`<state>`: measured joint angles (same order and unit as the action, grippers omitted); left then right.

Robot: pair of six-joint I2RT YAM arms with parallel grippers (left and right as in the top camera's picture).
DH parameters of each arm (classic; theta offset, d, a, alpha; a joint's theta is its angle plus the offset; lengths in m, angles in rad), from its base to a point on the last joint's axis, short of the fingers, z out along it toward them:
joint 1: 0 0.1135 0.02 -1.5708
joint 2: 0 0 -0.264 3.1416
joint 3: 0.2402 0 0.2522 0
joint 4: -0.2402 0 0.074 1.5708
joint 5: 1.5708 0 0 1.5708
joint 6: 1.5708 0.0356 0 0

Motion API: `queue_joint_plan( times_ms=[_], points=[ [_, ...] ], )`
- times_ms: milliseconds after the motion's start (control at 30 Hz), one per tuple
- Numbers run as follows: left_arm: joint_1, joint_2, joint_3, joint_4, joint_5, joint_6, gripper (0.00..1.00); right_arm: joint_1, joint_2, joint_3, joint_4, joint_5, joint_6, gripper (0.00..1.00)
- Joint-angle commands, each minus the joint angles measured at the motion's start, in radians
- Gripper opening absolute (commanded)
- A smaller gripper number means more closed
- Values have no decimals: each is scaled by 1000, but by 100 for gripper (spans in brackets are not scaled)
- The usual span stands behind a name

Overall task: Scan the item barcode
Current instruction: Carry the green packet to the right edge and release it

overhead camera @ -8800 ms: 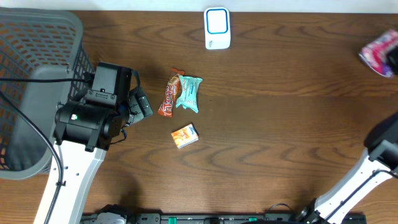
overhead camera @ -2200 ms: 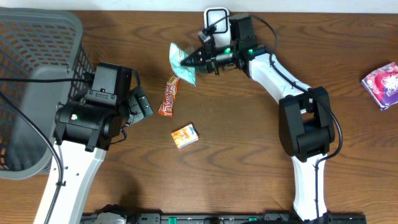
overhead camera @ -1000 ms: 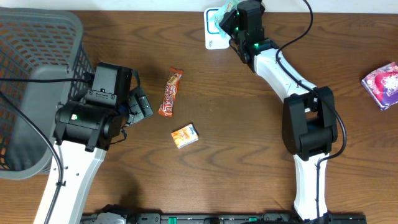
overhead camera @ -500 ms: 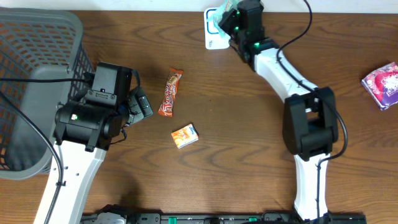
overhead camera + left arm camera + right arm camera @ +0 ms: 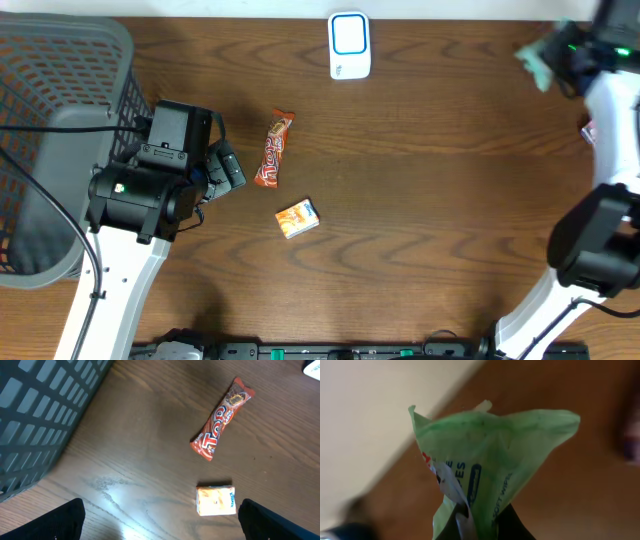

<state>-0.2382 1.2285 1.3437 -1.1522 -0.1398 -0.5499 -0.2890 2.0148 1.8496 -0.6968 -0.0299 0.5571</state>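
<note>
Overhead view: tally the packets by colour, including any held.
Red candy bar: 1
Orange box: 1
Green packet, held in right gripper: 1
Pink packet, mostly hidden: 1
Total: 4

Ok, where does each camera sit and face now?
Overhead: above the table, looking straight down; shows left arm by the basket, right arm at the edge.
Left wrist: looks down at candy bar and orange box; open left claw, fingertips in bottom corners.
Right wrist: looks along the shut right claw at the green packet it pinches.
Shared: overhead and left wrist both show bar, box, basket.
</note>
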Motion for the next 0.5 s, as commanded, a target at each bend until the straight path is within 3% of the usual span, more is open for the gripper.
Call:
queue_joint_plan(
  times_ms=[0, 233, 467],
  points=[
    [3, 0, 10, -3, -6, -1, 98, -65, 32, 3, -45, 5, -122, 1],
    [3, 0, 10, -3, -6, -1, 98, -207, 63, 2, -177, 157, -98, 1],
    [3, 0, 10, -3, -6, -1, 98, -350, 65, 2, -216, 183, -103, 1]
  ],
)
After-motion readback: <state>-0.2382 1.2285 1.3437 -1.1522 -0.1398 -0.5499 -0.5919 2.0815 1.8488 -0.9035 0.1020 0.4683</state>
